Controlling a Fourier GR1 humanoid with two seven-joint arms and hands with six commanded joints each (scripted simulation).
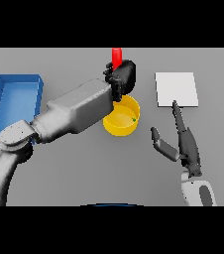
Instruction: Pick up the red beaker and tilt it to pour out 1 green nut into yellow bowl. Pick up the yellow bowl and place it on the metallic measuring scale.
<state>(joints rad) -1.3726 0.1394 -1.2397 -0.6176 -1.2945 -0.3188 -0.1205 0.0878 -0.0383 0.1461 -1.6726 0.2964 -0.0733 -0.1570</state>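
My left hand [123, 77] is curled round the red beaker [116, 56], holding it above the far rim of the yellow bowl [115, 126]; only the beaker's top shows past the hand. A small green nut [134, 119] lies inside the bowl at its right side. The metallic measuring scale [176, 89] is a pale flat square to the right of the bowl. My right hand [183, 139] hovers open just in front of the scale, fingers straight and pointing at its near edge, thumb spread towards the bowl.
A blue tray [14, 101] sits at the table's left side, beside my left elbow. My left forearm [77, 111] stretches across the table from the tray to the bowl.
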